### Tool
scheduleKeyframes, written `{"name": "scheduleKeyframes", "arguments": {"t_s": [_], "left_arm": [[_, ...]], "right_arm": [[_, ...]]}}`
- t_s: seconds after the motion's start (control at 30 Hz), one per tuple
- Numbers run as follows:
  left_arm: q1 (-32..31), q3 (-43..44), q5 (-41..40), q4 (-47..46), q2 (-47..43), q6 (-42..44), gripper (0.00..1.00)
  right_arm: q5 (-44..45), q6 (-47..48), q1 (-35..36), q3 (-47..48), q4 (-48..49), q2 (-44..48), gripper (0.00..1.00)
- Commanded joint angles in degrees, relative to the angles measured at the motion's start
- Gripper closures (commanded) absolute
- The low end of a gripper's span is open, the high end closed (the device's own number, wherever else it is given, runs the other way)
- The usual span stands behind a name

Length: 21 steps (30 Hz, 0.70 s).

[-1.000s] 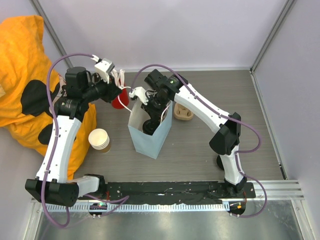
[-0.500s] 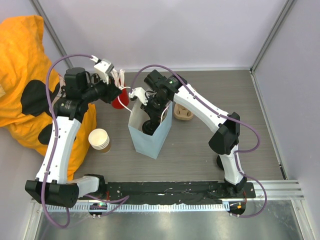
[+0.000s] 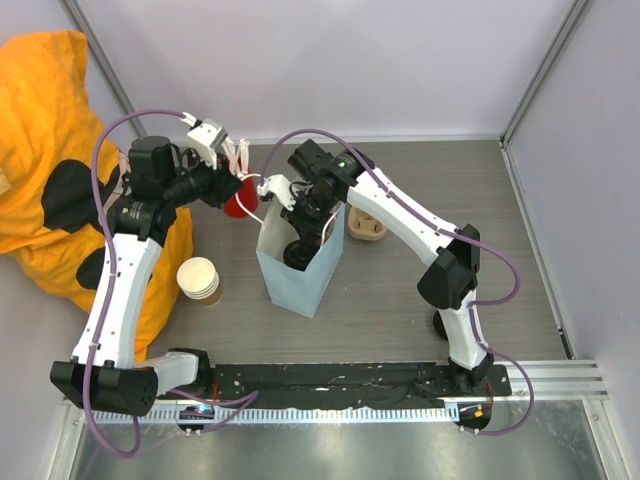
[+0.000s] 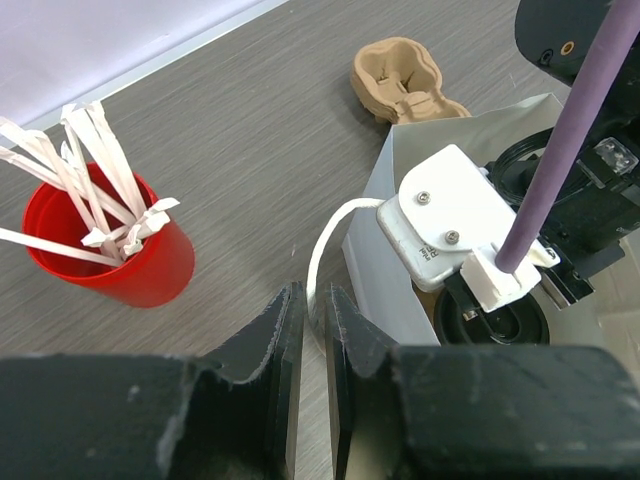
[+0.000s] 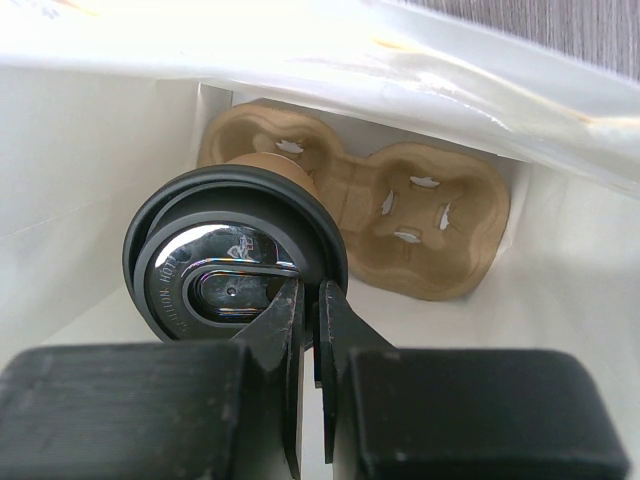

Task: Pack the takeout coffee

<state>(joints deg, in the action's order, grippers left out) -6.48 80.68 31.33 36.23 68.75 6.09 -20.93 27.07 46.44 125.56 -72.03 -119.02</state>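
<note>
The coffee (image 5: 235,250) hung inside the bag (image 3: 300,280) over a tray (image 5: 420,230), its lid rim pinched by the right gripper (image 5: 312,330). The left gripper (image 4: 312,320) clamped the bag's handle (image 4: 325,235); a red cup (image 4: 140,260) stood beside.

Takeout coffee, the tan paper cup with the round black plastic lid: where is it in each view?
Top external: takeout coffee mid-frame, lid just showing inside the pale blue paper bag.
Left wrist: lid lower right, deep in the bag.
Right wrist: lid centre-left, rim pinched by the right gripper.
Shared landmark: the bag.
</note>
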Motion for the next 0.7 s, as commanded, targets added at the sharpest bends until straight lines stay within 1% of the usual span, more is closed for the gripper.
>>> {"name": "scheduleKeyframes", "arguments": {"t_s": [0.0,0.67], "left_arm": [[0.59,-0.35,1.45,-2.57,-1.69,-0.9,0.82],[1.12,-0.97,2.07,-3.0,-1.87,-1.43,0.82]], "right_arm": [[-1.57,-0.26,0.41,1.71,1.72,0.37,0.99],[-1.4,-0.97,0.32,-1.01,5.23,1.42,0.99]]}}
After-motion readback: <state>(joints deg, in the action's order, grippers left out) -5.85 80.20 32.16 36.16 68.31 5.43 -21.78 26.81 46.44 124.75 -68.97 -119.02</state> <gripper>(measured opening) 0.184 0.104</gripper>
